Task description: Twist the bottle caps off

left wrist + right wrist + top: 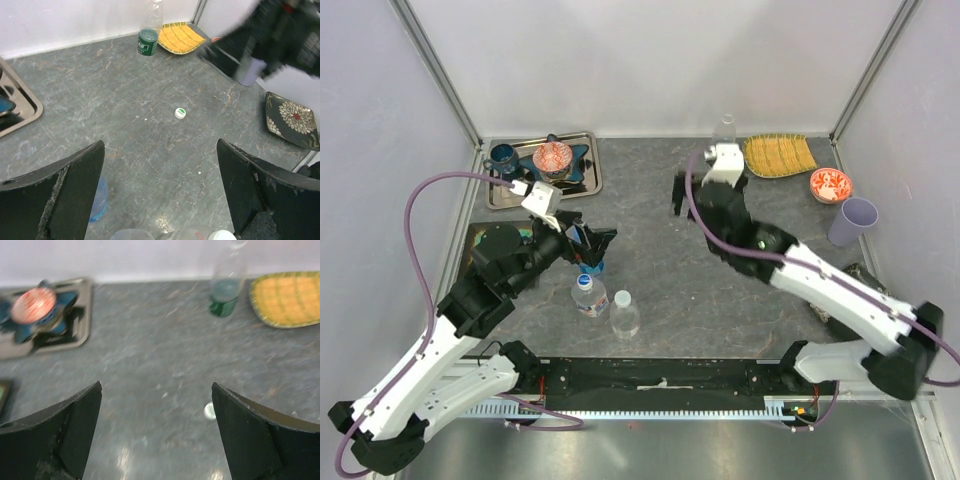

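Greenish plastic water bottle (724,132) stood on the grey stone-look worktop (650,250) just beside the yellow ribbed dish (779,155). The blue-tinted bottle (99,198), blue-white labelled clear bottle (588,294) and plain clear bottle (624,314) clustered well apart from that dish. The left claw (161,142) hung released over the blue-tinted bottle, and the right claw (156,386) gaped empty nearer the dish.

The greenish bottle (226,287) is blurred and its neck runs off the upper edge
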Action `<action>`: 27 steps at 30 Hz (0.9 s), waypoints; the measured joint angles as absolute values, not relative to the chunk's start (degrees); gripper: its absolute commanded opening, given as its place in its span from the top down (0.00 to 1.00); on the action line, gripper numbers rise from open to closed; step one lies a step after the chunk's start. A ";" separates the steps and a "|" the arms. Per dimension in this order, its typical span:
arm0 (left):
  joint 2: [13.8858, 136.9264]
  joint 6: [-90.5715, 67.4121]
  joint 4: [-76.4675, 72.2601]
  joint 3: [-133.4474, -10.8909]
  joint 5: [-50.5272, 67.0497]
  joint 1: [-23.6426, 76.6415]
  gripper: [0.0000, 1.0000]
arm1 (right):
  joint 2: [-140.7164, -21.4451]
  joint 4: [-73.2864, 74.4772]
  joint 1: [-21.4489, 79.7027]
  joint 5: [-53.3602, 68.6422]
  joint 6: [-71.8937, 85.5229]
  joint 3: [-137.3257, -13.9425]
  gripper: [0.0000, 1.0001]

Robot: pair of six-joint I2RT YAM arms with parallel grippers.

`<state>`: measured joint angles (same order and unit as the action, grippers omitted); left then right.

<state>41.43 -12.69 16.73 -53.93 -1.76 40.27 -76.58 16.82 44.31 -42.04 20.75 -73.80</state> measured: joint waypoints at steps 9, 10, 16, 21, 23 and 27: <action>32.60 -19.38 20.18 -50.33 -7.49 40.27 0.00 | -50.52 12.14 44.64 -19.51 29.93 -52.18 0.02; 31.62 -19.62 20.45 -50.37 -7.94 40.27 0.00 | -49.82 11.35 46.11 -17.19 30.26 -52.21 0.02; 31.07 -19.99 22.98 -50.43 -10.41 40.27 0.01 | -54.19 14.33 64.47 -17.61 28.05 -56.23 0.02; 31.16 -19.99 24.40 -50.41 -10.61 40.27 0.01 | -63.16 16.95 80.20 -26.30 24.97 -60.05 0.02; 31.07 -19.99 24.45 -50.41 -10.61 40.27 0.02 | -65.58 17.74 81.67 -28.56 24.51 -60.16 0.02; 30.87 -19.99 24.75 -50.39 -10.59 40.27 0.04 | -67.92 18.28 81.80 -31.03 24.05 -60.16 0.02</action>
